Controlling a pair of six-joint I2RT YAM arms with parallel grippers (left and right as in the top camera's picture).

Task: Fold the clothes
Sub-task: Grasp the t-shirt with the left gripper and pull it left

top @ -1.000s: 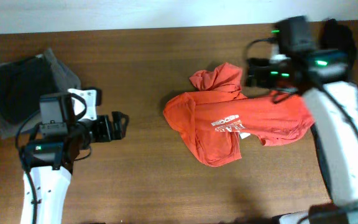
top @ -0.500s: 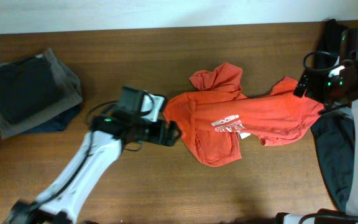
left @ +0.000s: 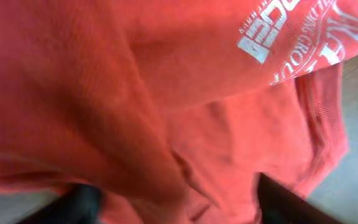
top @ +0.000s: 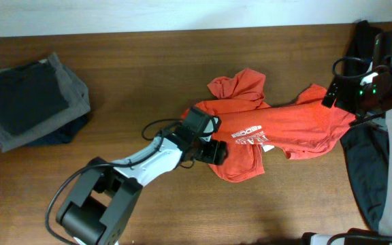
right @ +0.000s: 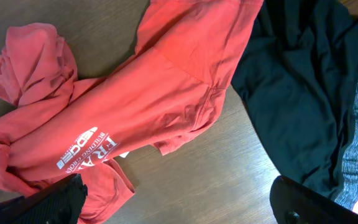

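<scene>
Far left of table (top: 148, 61): one folded stack (top: 36, 102), looks done, piece count unclear. Centre: left gripper (top: 215, 152) sits on the red-orange T-shirt (top: 298, 126), fingers apart astride the fabric, no pinch visible. One shirt, crumpled, unfolded. Right: right gripper (right: 176, 186) hovers wide open, holding nothing. Beside it, one black garment (top: 363, 177), a limp heap at the table edge, unfolded, with more cloth beside it. Judgement: at least three pieces left to fold.

Open tabletop (top: 135, 75) (left of T-shirt (top: 284, 129))
</scene>
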